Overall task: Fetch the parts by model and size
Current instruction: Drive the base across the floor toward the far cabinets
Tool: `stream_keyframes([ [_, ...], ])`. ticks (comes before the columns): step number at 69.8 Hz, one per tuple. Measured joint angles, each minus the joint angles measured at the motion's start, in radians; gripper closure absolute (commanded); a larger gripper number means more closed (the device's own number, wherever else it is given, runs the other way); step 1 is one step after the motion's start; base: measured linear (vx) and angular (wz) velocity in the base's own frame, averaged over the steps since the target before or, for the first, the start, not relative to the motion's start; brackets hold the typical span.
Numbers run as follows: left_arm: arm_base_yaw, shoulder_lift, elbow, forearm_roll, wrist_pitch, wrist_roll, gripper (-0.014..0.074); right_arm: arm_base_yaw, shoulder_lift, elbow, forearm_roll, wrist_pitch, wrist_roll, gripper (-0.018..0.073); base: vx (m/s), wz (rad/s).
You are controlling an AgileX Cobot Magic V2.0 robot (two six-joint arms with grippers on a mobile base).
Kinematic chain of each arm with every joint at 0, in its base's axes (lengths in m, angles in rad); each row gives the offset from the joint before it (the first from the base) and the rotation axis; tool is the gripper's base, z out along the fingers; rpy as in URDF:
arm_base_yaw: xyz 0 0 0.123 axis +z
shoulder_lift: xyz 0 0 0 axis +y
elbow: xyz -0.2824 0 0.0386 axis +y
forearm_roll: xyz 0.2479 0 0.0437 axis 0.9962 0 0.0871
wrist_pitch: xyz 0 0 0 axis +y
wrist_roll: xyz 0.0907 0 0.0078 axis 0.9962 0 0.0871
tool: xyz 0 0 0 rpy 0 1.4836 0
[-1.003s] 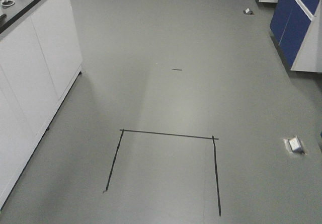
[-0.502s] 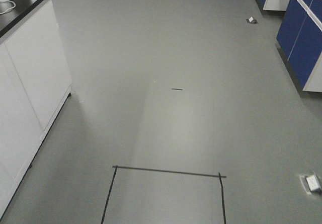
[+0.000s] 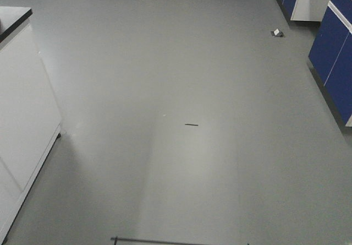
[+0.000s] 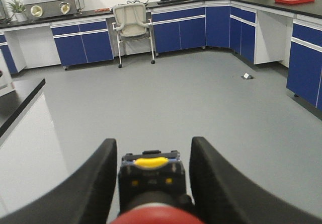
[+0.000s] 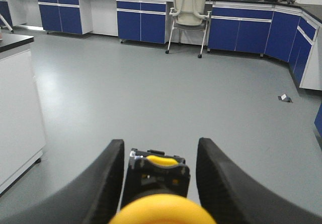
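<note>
In the left wrist view a push-button switch (image 4: pixel 151 176) with a red cap (image 4: pixel 156 216) and a black body sits between the black fingers (image 4: pixel 98 178) of my left gripper (image 4: pixel 153 141), which is shut on it. My right gripper (image 5: pixel 161 142) is likewise shut on a second switch (image 5: pixel 158 176), whose cap (image 5: pixel 163 211) is yellow. Both parts are carried above the grey floor. The front view shows neither gripper.
A white cabinet (image 3: pixel 22 91) with a black top stands at the left. Blue cabinets (image 3: pixel 335 52) line the right and the far wall. An office chair (image 4: pixel 133 22) stands ahead. The floor carries a small box (image 3: pixel 277 33), a short dark mark (image 3: pixel 191 125) and a tape line (image 3: pixel 176 239).
The front view has advanced across the floor: the taped square slid down to the bottom edge, the white cabinet drew back to the left, and the chair's feet came into sight.
</note>
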State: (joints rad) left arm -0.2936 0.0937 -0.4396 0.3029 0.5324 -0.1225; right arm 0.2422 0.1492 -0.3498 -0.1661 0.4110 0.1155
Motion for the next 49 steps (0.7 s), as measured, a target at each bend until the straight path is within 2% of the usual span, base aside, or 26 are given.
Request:
stream_keyframes([
  [49, 0.0, 0.0, 0.0, 0.0, 0.0, 0.0, 0.0603, 0.0, 0.0, 0.0, 0.0, 0.0, 0.0, 0.0561, 0.54, -0.09],
])
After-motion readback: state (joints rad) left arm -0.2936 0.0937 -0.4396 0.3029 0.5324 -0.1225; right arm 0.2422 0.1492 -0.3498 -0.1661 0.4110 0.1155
